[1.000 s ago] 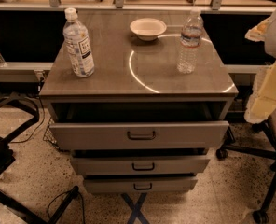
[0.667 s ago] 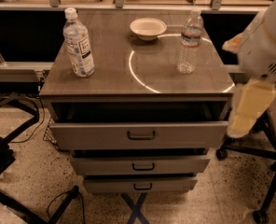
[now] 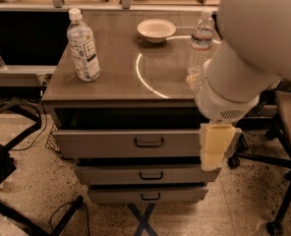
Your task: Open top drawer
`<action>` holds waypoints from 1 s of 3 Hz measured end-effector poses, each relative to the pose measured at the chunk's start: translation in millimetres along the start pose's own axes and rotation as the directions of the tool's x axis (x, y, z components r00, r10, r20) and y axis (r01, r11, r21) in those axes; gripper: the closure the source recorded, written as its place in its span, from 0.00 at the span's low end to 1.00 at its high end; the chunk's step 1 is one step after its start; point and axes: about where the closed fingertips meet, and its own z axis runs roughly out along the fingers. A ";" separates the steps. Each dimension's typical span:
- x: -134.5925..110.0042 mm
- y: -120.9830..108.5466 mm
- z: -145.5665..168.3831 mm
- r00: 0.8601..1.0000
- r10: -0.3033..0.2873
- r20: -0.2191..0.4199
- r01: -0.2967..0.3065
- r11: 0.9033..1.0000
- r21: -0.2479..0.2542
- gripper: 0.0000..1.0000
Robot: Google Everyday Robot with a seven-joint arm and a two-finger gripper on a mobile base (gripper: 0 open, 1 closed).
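The top drawer (image 3: pixel 101 142) is the wide grey front just under the cabinet top, with a small dark loop handle (image 3: pixel 149 142) at its centre. It stands pulled out a little, with a dark gap above its front. My big white arm (image 3: pixel 248 53) comes in from the upper right and hides the cabinet's right side. My gripper (image 3: pixel 217 146), a pale yellow piece hanging below the arm, is in front of the drawer's right end, to the right of the handle and apart from it.
Two shorter drawers (image 3: pixel 116 174) sit below, each slightly out. On the cabinet top (image 3: pixel 116 77) stand a labelled water bottle (image 3: pixel 82 45), a white bowl (image 3: pixel 156 30) and a second bottle (image 3: pixel 202 38). A chair base (image 3: pixel 283 166) is at right, dark chair legs and cables (image 3: pixel 8 132) at left.
My arm has swung in from the right edge toward the left and closer, now covering the cabinet's right side. The drawers and the things on top have not moved.
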 end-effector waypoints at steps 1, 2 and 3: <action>-26.9 12.8 50.5 0.996 -0.073 -0.051 0.070 0.996 -0.057 0.00; -32.5 20.4 76.4 0.992 -0.092 -0.091 0.082 0.991 -0.102 0.00; -32.3 20.5 77.3 0.991 -0.090 -0.094 0.080 0.992 -0.102 0.00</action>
